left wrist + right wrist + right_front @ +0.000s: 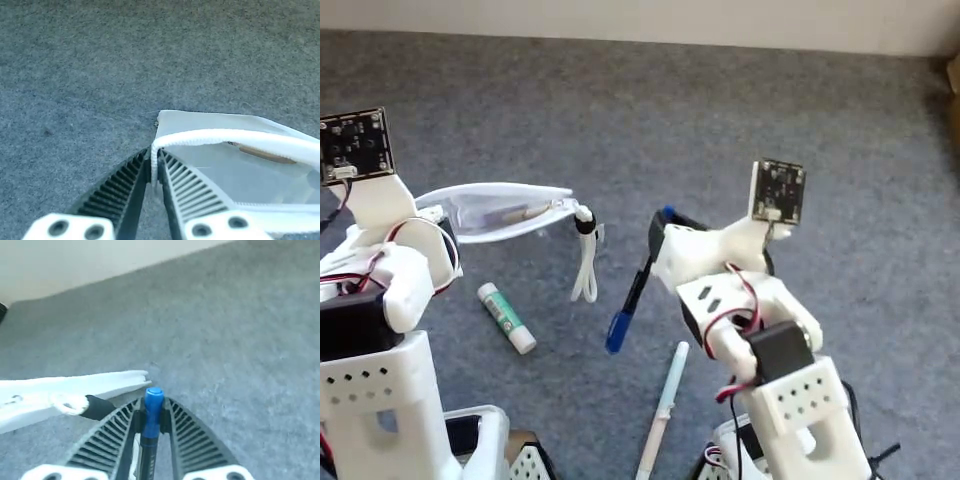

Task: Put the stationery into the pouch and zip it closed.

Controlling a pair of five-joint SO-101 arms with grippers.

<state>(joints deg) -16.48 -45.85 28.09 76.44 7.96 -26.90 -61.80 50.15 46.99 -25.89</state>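
Grey, felt-like tabletop (740, 120); pale wall (720, 18) along the far edge; open room far and right. Left claw (154, 156) clenched on the rim of the soft translucent pouch (510, 212), left of centre. Cylindrical glue stick (506, 318) near it. Right claw (152, 407) grasps the tilted blue pen (628, 300). Slim pale pen (665, 405) lies nearest the arms.

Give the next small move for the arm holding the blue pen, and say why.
Probably swing the right gripper toward the mouth of the clear plastic pouch: it is shut on the blue pen, which hangs beside the pouch, and the left gripper pinches the pouch's white rim.
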